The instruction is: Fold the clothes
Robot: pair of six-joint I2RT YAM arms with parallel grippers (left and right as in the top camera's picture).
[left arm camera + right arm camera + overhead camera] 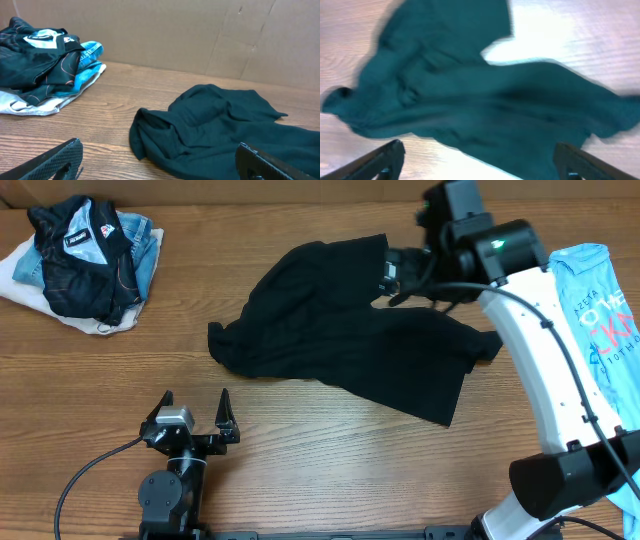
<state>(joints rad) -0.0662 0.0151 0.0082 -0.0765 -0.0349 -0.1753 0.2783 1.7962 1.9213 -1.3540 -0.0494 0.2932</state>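
The black T-shirt [345,330] lies crumpled in the middle of the wooden table. It also shows in the left wrist view [220,127] and in the right wrist view [470,95], where it is blurred. My left gripper [195,415] is open and empty near the front left, short of the shirt's left edge. In its own view its fingers [160,160] frame the shirt's near corner. My right gripper [385,275] hovers above the shirt's far right part. Its fingers [480,160] are wide open and empty.
A pile with a dark jacket [85,255] on light cloth sits at the far left corner, also in the left wrist view [40,60]. A light blue T-shirt with pink lettering [605,310] lies at the right edge. A cardboard wall [200,35] backs the table.
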